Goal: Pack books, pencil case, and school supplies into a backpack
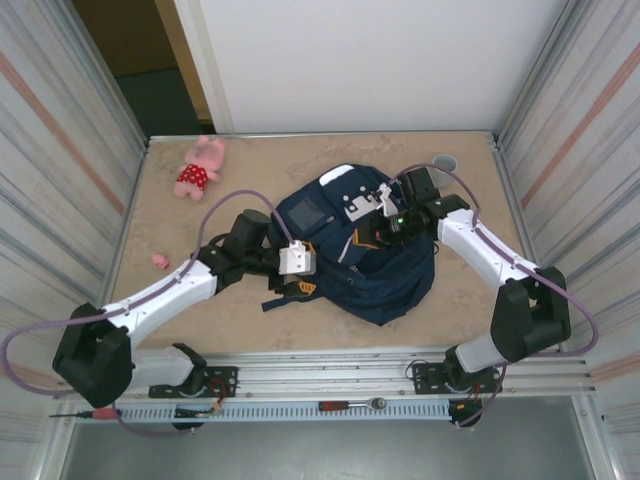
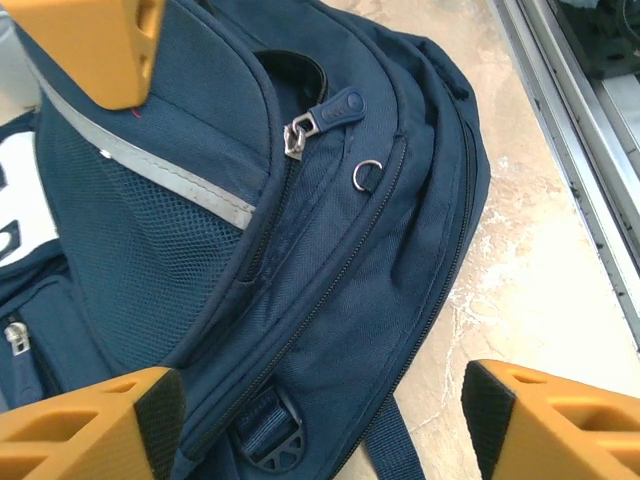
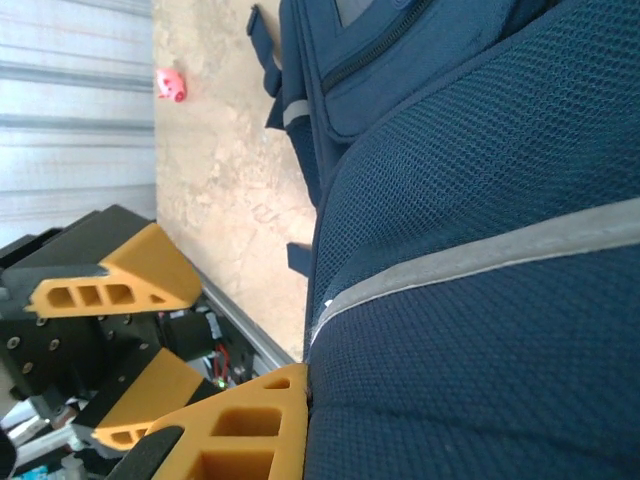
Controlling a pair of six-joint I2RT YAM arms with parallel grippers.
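Note:
The navy backpack lies flat in the middle of the table, its zip pull and a grey stripe facing up. My left gripper hovers open over the backpack's lower left side near a strap buckle, with nothing between its fingers. At the backpack's middle, my right gripper is shut on a fold of its mesh fabric. One orange finger presses against that fold; the other is hidden behind it. The books, the pencil case and the school supplies are out of view.
A pink plush toy lies at the back left, and a small pink piece sits left of my left arm. A grey cup stands at the back right. Corrugated walls close both sides; a metal rail runs along the near edge.

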